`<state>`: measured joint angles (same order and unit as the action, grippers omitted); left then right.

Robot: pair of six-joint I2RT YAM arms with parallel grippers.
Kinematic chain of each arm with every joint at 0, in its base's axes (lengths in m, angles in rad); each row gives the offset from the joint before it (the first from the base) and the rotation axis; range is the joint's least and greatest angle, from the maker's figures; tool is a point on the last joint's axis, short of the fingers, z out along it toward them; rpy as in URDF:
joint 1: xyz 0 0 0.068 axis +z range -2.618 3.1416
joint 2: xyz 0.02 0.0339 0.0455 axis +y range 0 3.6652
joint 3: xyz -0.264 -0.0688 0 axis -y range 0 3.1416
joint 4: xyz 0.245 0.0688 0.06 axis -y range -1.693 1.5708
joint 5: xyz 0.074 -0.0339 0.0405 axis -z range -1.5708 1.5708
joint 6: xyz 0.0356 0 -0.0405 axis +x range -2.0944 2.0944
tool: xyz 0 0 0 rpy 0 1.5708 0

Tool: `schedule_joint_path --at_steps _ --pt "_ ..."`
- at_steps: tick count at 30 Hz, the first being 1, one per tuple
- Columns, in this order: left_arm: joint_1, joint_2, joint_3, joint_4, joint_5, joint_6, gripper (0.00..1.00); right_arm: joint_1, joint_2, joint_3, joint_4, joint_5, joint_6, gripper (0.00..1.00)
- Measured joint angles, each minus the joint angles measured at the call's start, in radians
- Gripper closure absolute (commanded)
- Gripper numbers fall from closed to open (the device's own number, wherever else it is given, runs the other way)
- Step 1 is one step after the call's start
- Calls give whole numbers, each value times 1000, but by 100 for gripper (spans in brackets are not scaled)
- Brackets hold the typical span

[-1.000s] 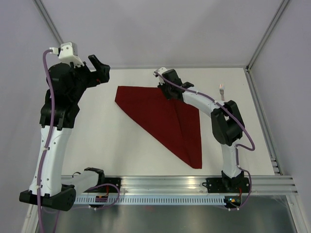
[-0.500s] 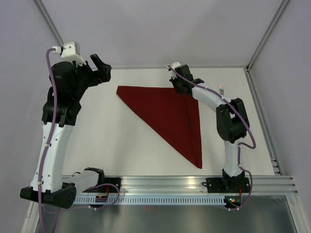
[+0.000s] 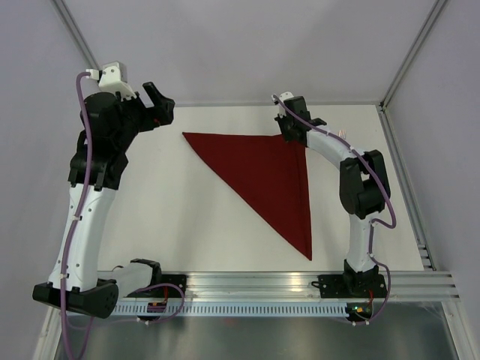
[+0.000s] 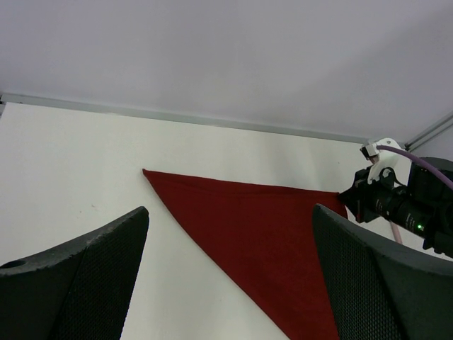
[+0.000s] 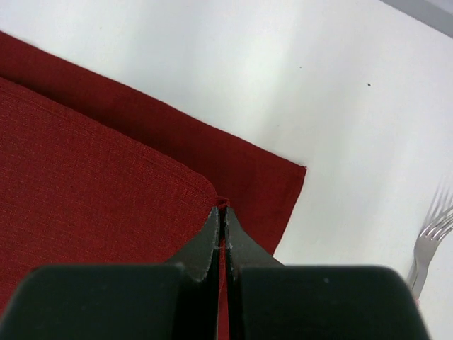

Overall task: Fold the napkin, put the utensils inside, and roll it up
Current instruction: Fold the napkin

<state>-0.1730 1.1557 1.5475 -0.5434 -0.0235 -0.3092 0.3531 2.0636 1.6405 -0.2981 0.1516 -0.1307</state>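
Right gripper (image 5: 223, 214) has its fingers closed almost tight, pinching the top layer of the napkin (image 3: 266, 176) at the napkin's far right corner. Left gripper (image 3: 159, 102) hangs wide open and empty above the table (image 3: 187, 217), off the napkin's far left corner. The napkin lies flat as a triangle, so the step in hand looks like the fold: the pinched corner sits just short of the lower layer's corner, with a strip of lower cloth showing along the far edge. The next move probably calls for setting that corner down, letting go without dragging it, then fetching the fork (image 5: 428, 241) just beyond that corner. Only the fork's upper part shows; its handle is cut off, no other utensil is in sight, and the fingers hide how much cloth they hold
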Motion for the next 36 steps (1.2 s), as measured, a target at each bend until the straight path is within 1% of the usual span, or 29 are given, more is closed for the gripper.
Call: schedule_joint_path --at_steps 17,26,36 --pt "0 13 -5 7 0 0 0 -52 1 0 10 -1 3 99" --pt "0 19 -10 11 0 0 0 -70 26 0 21 -2 3 100" --pt "0 34 -13 23 24 0 0 -89 34 1 22 -1 3 100"
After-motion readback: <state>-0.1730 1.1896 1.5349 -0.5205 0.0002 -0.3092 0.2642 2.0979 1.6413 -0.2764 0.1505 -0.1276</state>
